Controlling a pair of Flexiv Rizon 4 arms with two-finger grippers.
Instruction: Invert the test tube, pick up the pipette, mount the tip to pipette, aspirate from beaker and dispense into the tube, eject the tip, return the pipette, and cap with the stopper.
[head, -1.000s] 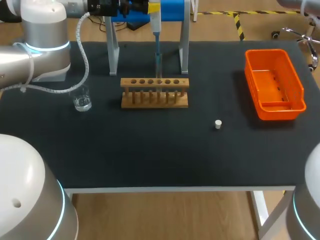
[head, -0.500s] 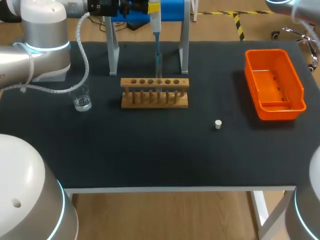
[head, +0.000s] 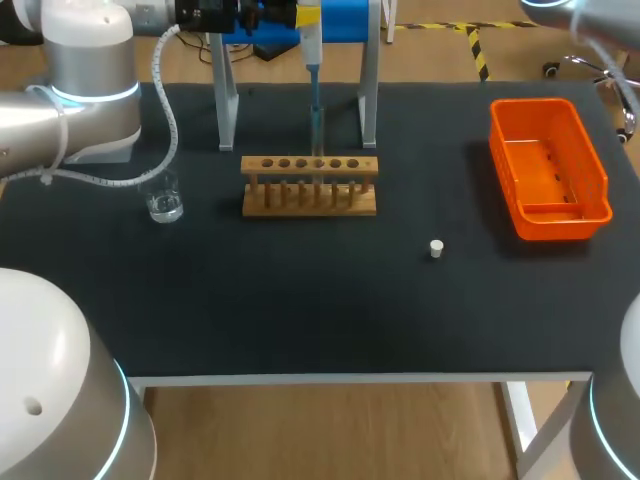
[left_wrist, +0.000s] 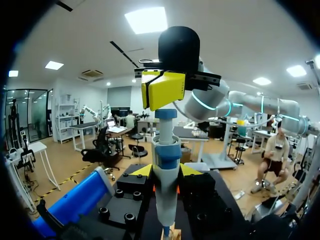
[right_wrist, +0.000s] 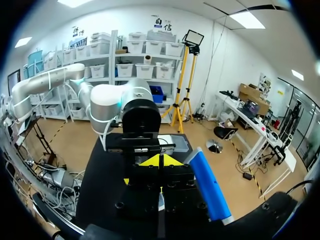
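The table (head: 300, 300) has a flat, matt black top with a thin pale edge at the front. At the upper middle of the head view is the stand (head: 345, 20), a blue round bar on two white legs. In front of it is the rack (head: 310, 185), of light wood: a long bar with a row of round holes over thin pegs. Left of the rack is the beaker (head: 163, 200), of clear glass. At the right is the bin (head: 548, 168), orange plastic, rectangular, with slotted walls. The stopper (head: 436, 248), small, white and round, lies alone to the lower right of the rack.

The pipette (left_wrist: 165, 192), white with blue rings, hangs upright over the back of the rack. Its thin end goes down to one hole, and there I cannot separate the tip from the tube. The left gripper (left_wrist: 165, 170) grips the pipette body from both sides. The right gripper (right_wrist: 160, 161) has its fingers closed together, and they sit on the top button of the pipette.
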